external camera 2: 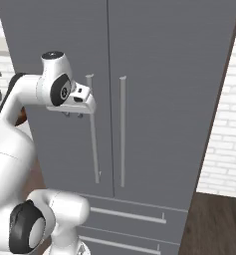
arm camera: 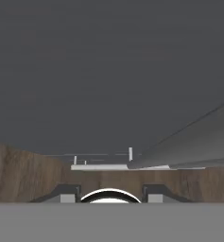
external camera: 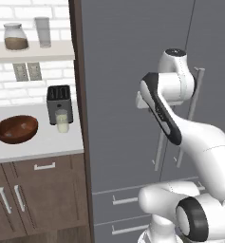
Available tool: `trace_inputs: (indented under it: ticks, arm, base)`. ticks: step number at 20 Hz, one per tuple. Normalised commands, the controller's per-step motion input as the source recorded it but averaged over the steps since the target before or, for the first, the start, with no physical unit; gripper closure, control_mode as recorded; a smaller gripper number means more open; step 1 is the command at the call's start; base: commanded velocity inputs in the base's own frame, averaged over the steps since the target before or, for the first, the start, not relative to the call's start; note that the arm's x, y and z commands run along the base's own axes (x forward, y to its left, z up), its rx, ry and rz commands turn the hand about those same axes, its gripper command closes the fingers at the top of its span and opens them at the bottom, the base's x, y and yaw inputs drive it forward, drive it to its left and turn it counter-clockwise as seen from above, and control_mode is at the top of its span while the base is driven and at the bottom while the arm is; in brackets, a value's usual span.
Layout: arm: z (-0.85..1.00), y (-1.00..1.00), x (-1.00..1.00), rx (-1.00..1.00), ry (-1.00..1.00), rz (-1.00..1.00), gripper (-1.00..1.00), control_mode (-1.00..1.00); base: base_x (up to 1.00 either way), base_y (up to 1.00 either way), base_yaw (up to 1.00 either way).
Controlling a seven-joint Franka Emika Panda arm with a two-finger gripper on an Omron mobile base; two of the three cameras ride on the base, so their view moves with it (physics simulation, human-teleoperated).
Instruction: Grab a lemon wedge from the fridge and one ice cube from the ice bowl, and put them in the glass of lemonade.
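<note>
**Now: line up on the left fridge handle**

Still shut, the fridge (external camera 2: 154, 99) fills the space ahead, both doors closed, so the lemon wedge is hidden inside. Its left handle (external camera 2: 92, 129) hangs just below and right of the gripper (external camera 2: 72, 115), which points down beside the bar without touching it. In the hand view the jaws stand apart with nothing between them.

To open well, I judge the fingers should straddle the bar squarely at mid-height, close firmly, then pull along the door's arc, not straight back.

Left of the fridge, on the counter (external camera: 42, 144), the glass (external camera: 62, 121) stands against the toaster (external camera: 59, 102) near the right edge; the bowl (external camera: 16, 129) sits nearer the left.
</note>
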Motion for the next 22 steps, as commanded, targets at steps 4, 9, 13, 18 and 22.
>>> trace_inputs:
  ticks: [4, 9, 13, 18, 22]
  arm:
    - [0.0, -0.28, -0.66, 0.06, -0.04, -0.06, -1.0, -1.0]
    - [0.0, -0.49, -0.96, 0.09, -0.05, -0.13, -1.0, -1.0]
    - [0.0, -0.13, -0.65, 0.0, 0.0, -0.06, -1.0, -1.0]
    - [0.0, -0.11, -0.17, 0.0, 0.0, -0.01, -1.0, -1.0]
    - [0.0, -0.13, 0.0, 0.0, 0.0, 0.0, -1.0, 1.0]
  base:
    - [0.0, 0.0, 0.0]
    - [0.0, 0.0, 0.0]
    - [0.0, 0.0, 0.0]
    - [0.0, 0.0, 0.0]
    - [0.0, -0.19, 0.0]
